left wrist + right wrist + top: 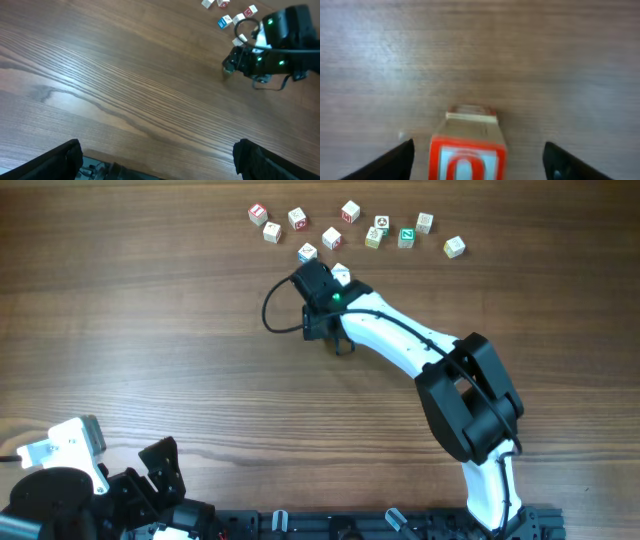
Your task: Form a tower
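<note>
Tower point(467, 146) — stacked pale cubes, red-printed face showing — standing upright.

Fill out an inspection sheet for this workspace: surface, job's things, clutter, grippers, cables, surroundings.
Surface: wood-grain table.
Job's things: tower, with a red-printed cube on top; how many cubes sit under it cannot be told.
Clutter: about a dozen loose cubes scattered on the far side of the table.
Grippers: right gripper open, its fingers on either side of the tower and touching neither side; left gripper open, nothing between its fingers, low at the near left.
Cables: black cable loops out beside the right wrist.
Surroundings: black rail along the near edge; otherwise nothing seen.
</note>
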